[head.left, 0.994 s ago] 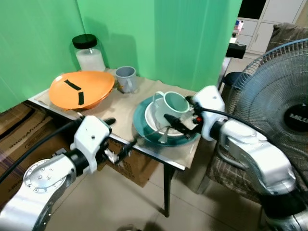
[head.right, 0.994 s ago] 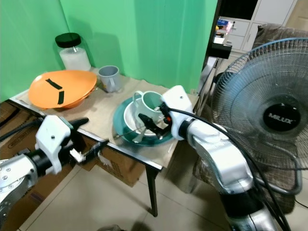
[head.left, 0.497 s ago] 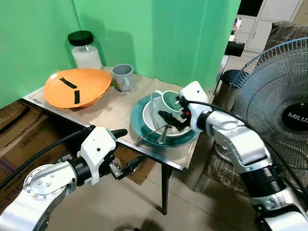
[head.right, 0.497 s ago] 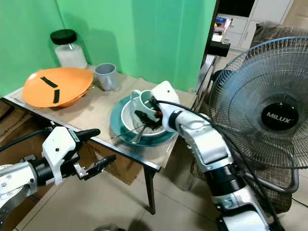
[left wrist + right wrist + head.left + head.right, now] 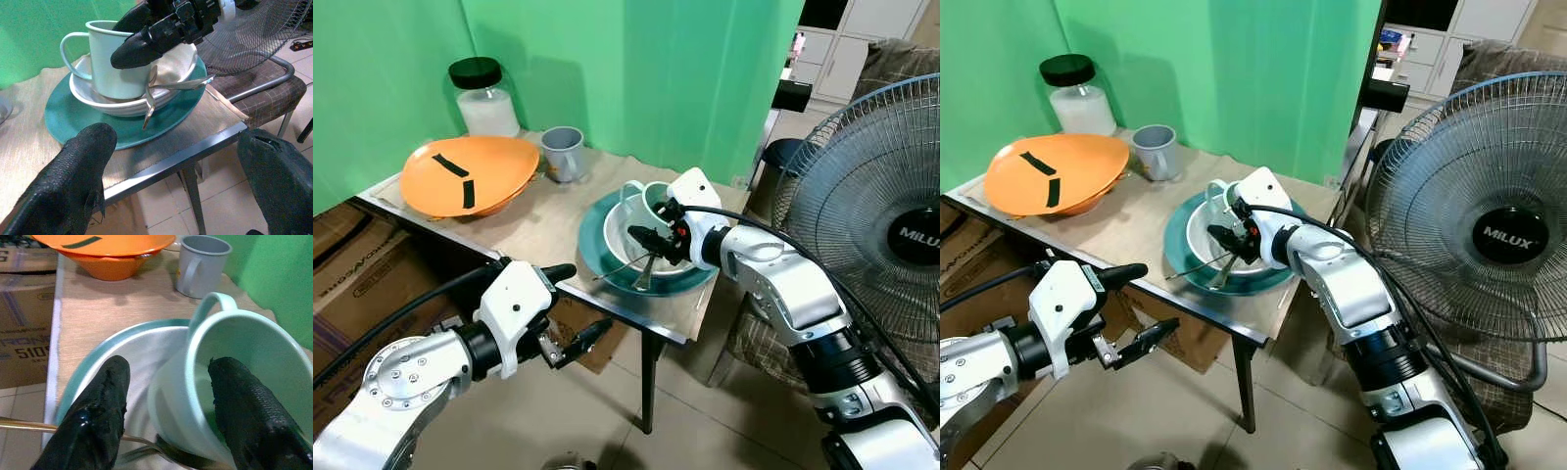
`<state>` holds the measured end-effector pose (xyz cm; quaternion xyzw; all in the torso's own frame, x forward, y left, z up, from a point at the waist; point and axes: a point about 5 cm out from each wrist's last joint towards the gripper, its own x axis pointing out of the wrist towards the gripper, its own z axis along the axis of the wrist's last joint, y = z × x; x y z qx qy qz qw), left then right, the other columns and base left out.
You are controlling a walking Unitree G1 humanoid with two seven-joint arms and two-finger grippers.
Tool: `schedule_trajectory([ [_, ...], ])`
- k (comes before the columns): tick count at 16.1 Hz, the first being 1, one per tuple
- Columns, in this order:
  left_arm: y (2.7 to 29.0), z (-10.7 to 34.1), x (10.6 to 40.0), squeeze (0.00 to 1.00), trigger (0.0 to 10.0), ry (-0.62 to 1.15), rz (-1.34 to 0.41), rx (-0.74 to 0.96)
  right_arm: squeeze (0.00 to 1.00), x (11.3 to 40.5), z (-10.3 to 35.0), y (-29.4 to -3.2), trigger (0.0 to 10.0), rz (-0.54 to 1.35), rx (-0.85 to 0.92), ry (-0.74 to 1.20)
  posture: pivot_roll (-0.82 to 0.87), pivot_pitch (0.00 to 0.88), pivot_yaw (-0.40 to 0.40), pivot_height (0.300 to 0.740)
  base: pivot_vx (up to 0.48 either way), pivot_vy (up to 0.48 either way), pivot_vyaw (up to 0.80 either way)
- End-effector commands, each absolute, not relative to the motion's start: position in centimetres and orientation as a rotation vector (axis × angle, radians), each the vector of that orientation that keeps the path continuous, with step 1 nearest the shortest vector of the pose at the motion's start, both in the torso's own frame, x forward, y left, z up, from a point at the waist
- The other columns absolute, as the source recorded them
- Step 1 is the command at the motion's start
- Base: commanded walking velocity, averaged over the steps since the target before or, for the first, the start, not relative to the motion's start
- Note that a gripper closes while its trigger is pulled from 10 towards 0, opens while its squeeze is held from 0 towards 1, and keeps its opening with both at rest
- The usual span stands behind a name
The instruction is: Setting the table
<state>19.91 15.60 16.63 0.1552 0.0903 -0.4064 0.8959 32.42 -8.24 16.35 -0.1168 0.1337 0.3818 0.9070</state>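
On the tan wooden surface (image 5: 533, 220) stand one orange shallow bowl with two black tape strips (image 5: 468, 175), one grey plastic mug (image 5: 562, 154), and one glass jar with a black lid (image 5: 485, 96) at the back near the green backdrop (image 5: 636, 69). Toward the near right edge sits a single stack: one teal round plate (image 5: 599, 246) carrying one white ceramic bowl (image 5: 619, 237), and inside that bowl one pale mint enamel mug (image 5: 110, 63), its handle turned away from the right arm. Two metal utensils (image 5: 161, 88) lie crossed over the rim of the white bowl, their handles reaching out over the teal plate; at least one is a spoon, but whether the other is a spoon or a fork cannot be told. The right pincer (image 5: 651, 236) is at the mint mug with its two black fingers (image 5: 100, 418) spread apart, one inside the mug's mouth and the other outside its wall, straddling the rim without a visible squeeze. The left pincer (image 5: 576, 309) hangs above and in front of the surface's edge, its fingers wide apart and holding nothing. One grey standing fan (image 5: 1474, 230) is at the right, and cardboard boxes (image 5: 357, 269) sit under the surface.
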Motion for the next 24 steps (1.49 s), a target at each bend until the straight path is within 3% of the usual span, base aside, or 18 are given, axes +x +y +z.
schedule_trajectory([
  [1,15.7,16.7,19.8,0.00,10.0,0.184,-0.848,0.329,0.00,32.7,17.1,-8.2,0.0,0.803,-0.228,0.251,0.06,0.000,0.025,0.740,0.000,0.000,0.00],
  [24,16.0,17.3,20.9,0.00,10.0,0.161,-0.861,0.368,0.00,32.4,18.7,-8.2,0.0,0.812,-0.197,0.193,0.05,0.000,0.052,0.740,0.000,0.000,0.00],
])
